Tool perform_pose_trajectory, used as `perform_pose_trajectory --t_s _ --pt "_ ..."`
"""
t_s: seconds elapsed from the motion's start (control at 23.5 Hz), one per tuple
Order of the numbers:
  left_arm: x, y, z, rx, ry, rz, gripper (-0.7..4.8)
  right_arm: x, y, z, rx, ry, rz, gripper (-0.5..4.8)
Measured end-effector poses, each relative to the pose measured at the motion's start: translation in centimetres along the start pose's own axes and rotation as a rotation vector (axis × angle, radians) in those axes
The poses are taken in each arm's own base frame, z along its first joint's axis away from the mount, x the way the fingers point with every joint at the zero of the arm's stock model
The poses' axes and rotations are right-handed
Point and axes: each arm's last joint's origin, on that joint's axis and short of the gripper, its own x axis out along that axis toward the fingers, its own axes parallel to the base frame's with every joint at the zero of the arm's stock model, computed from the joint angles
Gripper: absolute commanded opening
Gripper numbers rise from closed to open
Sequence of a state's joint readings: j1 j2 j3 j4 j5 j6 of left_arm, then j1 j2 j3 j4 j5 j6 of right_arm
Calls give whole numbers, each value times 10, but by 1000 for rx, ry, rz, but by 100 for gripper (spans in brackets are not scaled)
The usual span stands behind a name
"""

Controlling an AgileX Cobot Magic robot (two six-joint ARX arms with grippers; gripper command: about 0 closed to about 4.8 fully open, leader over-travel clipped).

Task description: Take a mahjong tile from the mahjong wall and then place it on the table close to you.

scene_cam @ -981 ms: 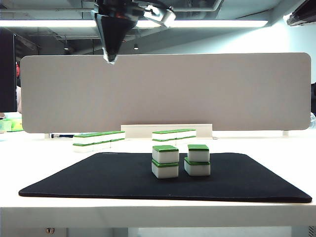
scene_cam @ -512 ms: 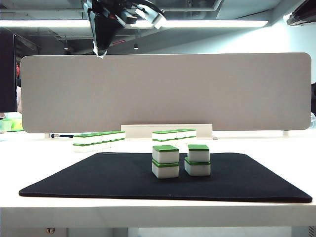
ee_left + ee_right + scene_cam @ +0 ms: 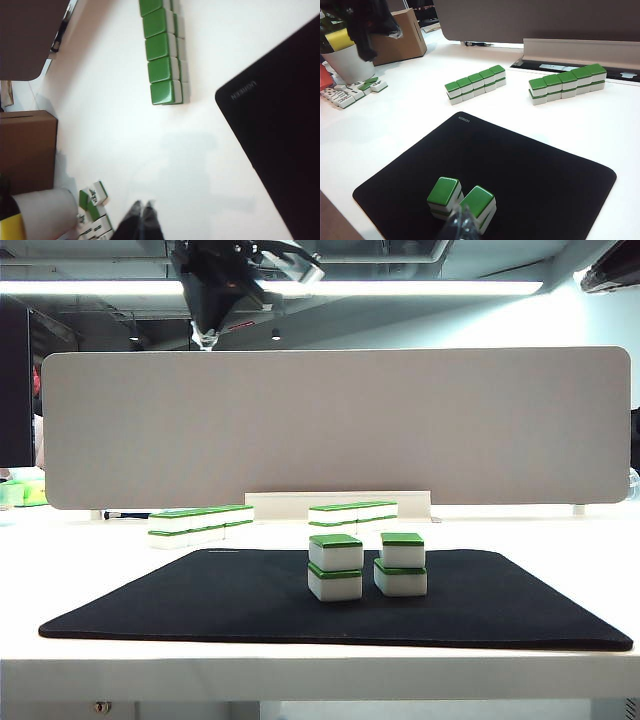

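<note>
At the far left edge of the table (image 3: 100, 660), loose tiles (image 3: 350, 92) are lying scattered beside a white cup (image 3: 347, 62) and a cardboard box (image 3: 400, 37). The left gripper (image 3: 205, 337) is hanging high above the table's left half, in front of the top edge of the grey divider panel (image 3: 340, 425), with its fingers pressed together and nothing between them; the left wrist view shows the closed tips (image 3: 142, 210) pointing down over bare white table, near the scattered tiles. Below it, the mahjong wall (image 3: 200, 522) is lying as a straight row of green-topped tiles stacked two high, on the white surface just beyond the far left corner of the black mat (image 3: 250, 600). A second, similar row (image 3: 352, 514) is standing to its right, near the far edge of the table in front of a white rail (image 3: 340, 502). On the mat itself, toward its middle, two short stacks (image 3: 365, 566) of two tiles each are standing side by side, close but apart. The right gripper (image 3: 462, 220) is showing at the top right corner of the exterior view and in its own wrist view, where its fingers are closed together with nothing held, and it is hovering over the near edge of the mat just in front of those two stacks.
</note>
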State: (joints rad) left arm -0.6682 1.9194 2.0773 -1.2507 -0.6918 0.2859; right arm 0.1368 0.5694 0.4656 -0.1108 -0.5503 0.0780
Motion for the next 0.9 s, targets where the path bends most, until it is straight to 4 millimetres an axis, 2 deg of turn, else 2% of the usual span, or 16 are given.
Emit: perform_pose_trajectory --t_s 0.09,0.17,0.3,0.43,0.55,0.6,0.68,0.77,0.85,0.9 --pt "1 7 -1 -52 -34 -13 -5 0 0 0 0 1 0 -1" --pt "-6 20 -4 -135 -131 -41 -5 0 0 0 0 1 0 -1" --pt "-27 54 -17 -339 -393 -36 -5 0 0 0 0 1 0 -1" --pt "-25 69 -38 -448 -484 2 -5 0 0 0 0 0 0 -1" --pt "-18 76 -68 -546 -521 12 -5 0 0 0 0 1 0 -1" --pt "-17 79 -88 -610 -568 8 -5 0 0 0 0 0 0 -1" --pt "-15 80 -107 -670 -611 3 -5 0 0 0 0 0 0 -1" --pt "-7 75 -134 -730 -628 -3 -5 0 0 0 0 0 0 -1" --pt "6 58 -173 -788 -586 13 -5 0 0 0 0 1 0 -1" --pt "9 54 -184 -804 -588 23 -5 0 0 0 0 0 0 -1"
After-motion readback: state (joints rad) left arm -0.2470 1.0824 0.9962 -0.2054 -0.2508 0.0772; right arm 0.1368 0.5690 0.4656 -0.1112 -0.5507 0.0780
